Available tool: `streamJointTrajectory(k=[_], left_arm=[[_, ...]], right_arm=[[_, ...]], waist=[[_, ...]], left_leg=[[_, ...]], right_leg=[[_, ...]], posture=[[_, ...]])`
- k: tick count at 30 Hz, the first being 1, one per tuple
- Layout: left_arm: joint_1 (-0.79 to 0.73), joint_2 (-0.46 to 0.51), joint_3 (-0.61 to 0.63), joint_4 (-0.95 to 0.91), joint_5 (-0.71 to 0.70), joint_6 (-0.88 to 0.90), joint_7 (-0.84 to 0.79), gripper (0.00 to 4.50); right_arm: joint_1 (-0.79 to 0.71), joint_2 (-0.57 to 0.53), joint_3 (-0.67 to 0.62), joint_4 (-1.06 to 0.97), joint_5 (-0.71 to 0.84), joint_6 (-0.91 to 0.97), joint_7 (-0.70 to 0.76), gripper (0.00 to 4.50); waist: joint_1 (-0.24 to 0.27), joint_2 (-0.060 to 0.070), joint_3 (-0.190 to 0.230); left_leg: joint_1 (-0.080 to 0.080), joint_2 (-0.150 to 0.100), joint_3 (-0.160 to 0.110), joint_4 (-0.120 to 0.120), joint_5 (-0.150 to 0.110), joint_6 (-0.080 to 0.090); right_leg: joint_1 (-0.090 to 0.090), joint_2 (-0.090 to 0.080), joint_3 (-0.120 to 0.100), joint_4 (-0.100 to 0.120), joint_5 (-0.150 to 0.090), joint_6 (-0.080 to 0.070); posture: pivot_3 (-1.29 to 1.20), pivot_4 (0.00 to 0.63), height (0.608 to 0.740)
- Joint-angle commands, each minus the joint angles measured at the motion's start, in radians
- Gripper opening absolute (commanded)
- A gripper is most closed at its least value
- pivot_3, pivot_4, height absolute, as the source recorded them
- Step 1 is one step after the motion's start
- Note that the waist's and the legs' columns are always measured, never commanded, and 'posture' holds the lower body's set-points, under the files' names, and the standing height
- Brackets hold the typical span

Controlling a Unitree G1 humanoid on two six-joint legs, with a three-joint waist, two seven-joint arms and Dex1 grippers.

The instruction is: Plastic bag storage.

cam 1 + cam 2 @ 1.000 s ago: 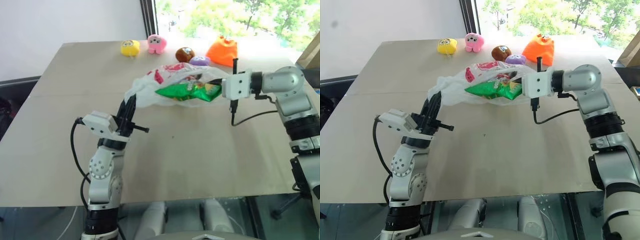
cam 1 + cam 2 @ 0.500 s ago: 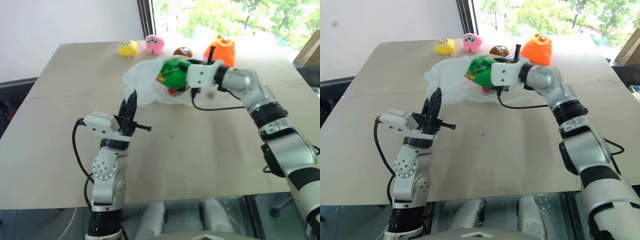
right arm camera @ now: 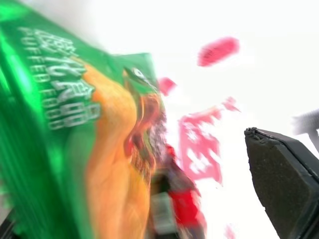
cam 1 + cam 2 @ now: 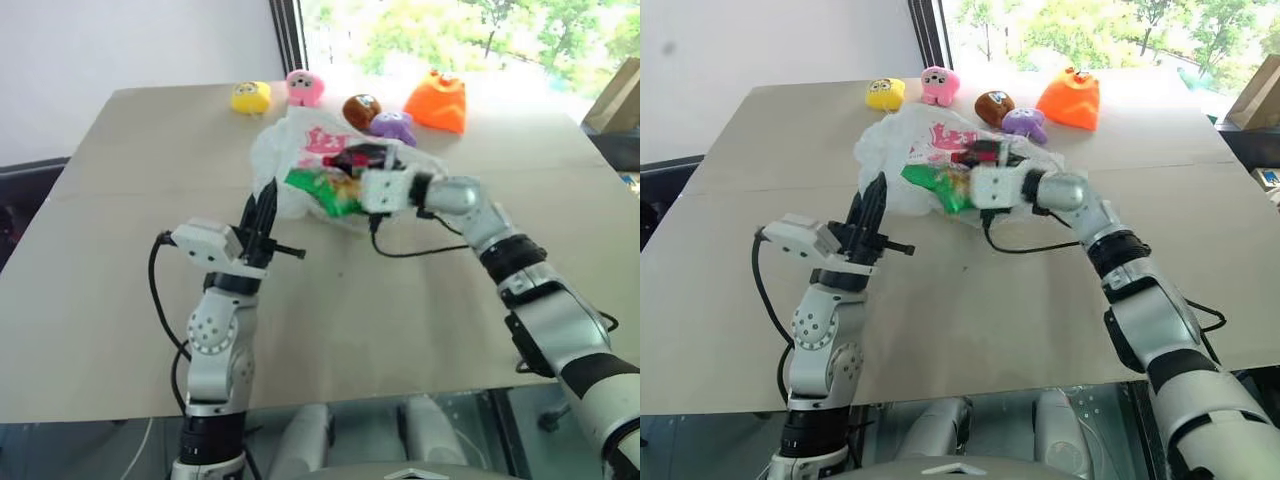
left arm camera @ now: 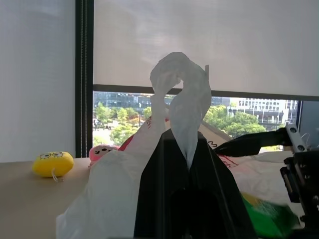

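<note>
- Step in hand, as I judge it: filling the plastic bag (image 4: 300, 160). The green chips packet (image 4: 322, 190) sits at the bag's mouth, directly in front of the right gripper (image 4: 962, 184), partly in and partly sticking out toward the near side.
- The right gripper is released: in its wrist view one black finger (image 3: 284, 184) stands well apart from the packet, with the packet's green and orange print filling the space ahead and the bag's white film with red marks behind it. It grips nothing.
- The left gripper (image 5: 188, 157) is clenched on a twisted tail of the plastic bag, which rises from between its fingertips; the rest of the bag hangs forward and away from it, toward the right gripper.
- The bag lies on the table (image 4: 120, 270), just ahead of both grippers.
- Contents: the chips packet, and a dark red-and-black item (image 4: 355, 156) beside it, just above the right gripper; what that item is, I cannot tell.
- Beyond the bag, well apart from both grippers, a row of plush toys: yellow (image 4: 250, 96), pink (image 4: 305, 86), brown (image 4: 360, 108), purple (image 4: 392, 126), orange (image 4: 438, 102). All are outside the bag.
- The next move likely calls for drawing the right gripper back clear of the film without dragging the packet out, while the left one keeps the mouth held up.
</note>
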Motion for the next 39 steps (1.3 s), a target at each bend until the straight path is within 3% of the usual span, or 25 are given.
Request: streamJointTrajectory(k=[1, 5, 11, 15, 24, 30, 32, 33, 36, 39], left_arm=[[-0.001, 0.002, 0.001, -0.024, -0.001, -0.02, -0.008, 0.0], [0.004, 0.006, 0.009, -0.022, -0.005, -0.019, -0.01, 0.0], [-0.002, 0.005, 0.009, -0.017, -0.005, -0.016, -0.015, 0.0], [-0.004, 0.001, 0.0, -0.014, -0.004, -0.017, -0.019, 0.0], [-0.001, 0.008, 0.013, -0.016, -0.005, -0.018, -0.019, 0.0], [-0.017, 0.013, 0.017, 0.0, -0.006, -0.021, -0.023, 0.0], [-0.03, 0.018, 0.024, 0.009, -0.01, -0.02, -0.025, 0.0], [-0.04, 0.021, 0.027, 0.018, -0.012, -0.021, -0.028, 0.0], [-0.088, 0.021, 0.046, 0.053, -0.03, -0.007, -0.018, 0.0], [-0.245, 0.031, 0.075, 0.161, -0.041, 0.023, 0.004, 0.0]], right_arm=[[0.077, -0.077, -0.102, -0.269, 0.225, 0.237, 0.161, 4.45], [0.191, -0.188, -0.179, -0.555, 0.41, 0.513, 0.255, 4.45], [0.271, -0.231, -0.259, -0.647, 0.403, 0.826, 0.075, 4.45], [0.27, -0.144, -0.318, -0.632, 0.464, 1.132, -0.086, 4.45], [0.324, -0.158, -0.269, -0.659, 0.431, 1.256, -0.132, 4.45], [0.327, -0.18, -0.33, -0.72, 0.486, 1.292, -0.135, 1.6], [0.327, -0.182, -0.352, -0.76, 0.522, 1.32, -0.127, 0.95], [0.322, -0.171, -0.371, -0.781, 0.548, 1.334, -0.132, 0.28], [0.269, -0.104, -0.445, -0.81, 0.647, 1.36, -0.162, 0.13], [0.117, 0.008, -0.56, -0.759, 0.755, 1.315, -0.244, 0.13]], waist=[[0.001, 0.0, 0.0], [-0.006, 0.0, 0.0], [0.005, 0.0, 0.0], [0.005, 0.0, 0.0], [0.023, 0.0, 0.0], [0.02, 0.0, 0.0], [0.02, 0.0, 0.0], [0.02, 0.0, 0.0], [0.018, 0.0, 0.0], [0.018, 0.0, 0.001]], left_leg=[[0.0, 0.0, 0.0, 0.0, 0.0, 0.0], [0.0, 0.0, 0.0, 0.0, 0.0, 0.0], [0.001, 0.0, 0.001, 0.001, -0.001, 0.001], [0.001, 0.0, 0.001, 0.001, 0.0, 0.001], [-0.001, 0.0, 0.001, 0.001, 0.0, 0.0], [0.0, 0.0, 0.001, 0.001, 0.0, 0.0], [0.0, 0.0, 0.001, 0.001, 0.0, 0.0], [0.0, 0.0, 0.001, 0.001, 0.0, 0.001], [0.0, 0.0, 0.001, 0.001, 0.0, 0.001], [0.0, 0.0, 0.001, 0.002, 0.0, 0.001]], right_leg=[[0.0, 0.0, 0.0, 0.0, 0.0, 0.0], [0.0, 0.0, 0.0, 0.0, 0.0, 0.0], [0.001, 0.0, 0.0, 0.001, 0.0, 0.0], [0.0, 0.0, 0.0, 0.002, 0.0, 0.0], [0.0, 0.0, 0.0, 0.0, 0.0, 0.0], [0.0, 0.0, 0.0, 0.001, 0.0, 0.0], [0.0, 0.0, 0.0, 0.001, 0.0, 0.0], [0.0, 0.0, 0.0, 0.001, 0.0, 0.0], [0.0, 0.0, 0.0, 0.001, 0.0, 0.0], [0.0, 0.0, 0.0, 0.002, 0.0, 0.0]], posture=[[0.0, 0.15, 0.74], [0.0, 0.15, 0.74], [0.0, 0.15, 0.74], [0.0, 0.15, 0.74], [0.0, 0.15, 0.74], [0.0, 0.15, 0.74], [0.0, 0.15, 0.74], [0.0, 0.15, 0.74], [0.0, 0.15, 0.74], [0.0, 0.15, 0.74]])
